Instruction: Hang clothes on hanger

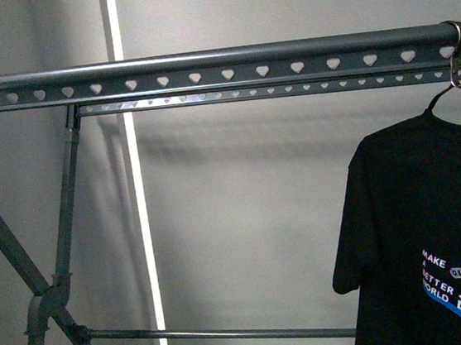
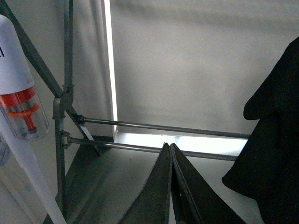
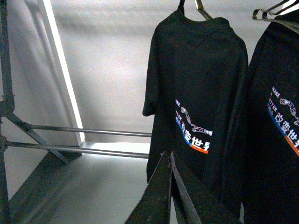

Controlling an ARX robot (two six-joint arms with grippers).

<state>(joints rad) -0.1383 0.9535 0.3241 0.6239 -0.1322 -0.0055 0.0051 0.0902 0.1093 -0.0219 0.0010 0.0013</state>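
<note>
Showing both pincers pressed together, empty: left pincer point(image 2: 170, 154), right pincer point(image 3: 169, 161). Black T-shirt point(image 1: 433, 233) hanging on wire hanger point(image 1: 458, 88), hooked over rack rail point(image 1: 202, 67) at right end. Second shirt point(image 3: 280, 116) hanging beside it. Risk: arm brushing shirt, hook sliding off rail end.

The black T-shirt point(image 1: 424, 225) carries white print reading "MAKE", "ETTER" and "ORLD", partly cut off. Below run Chinese characters, seemingly "改变世界".
</note>
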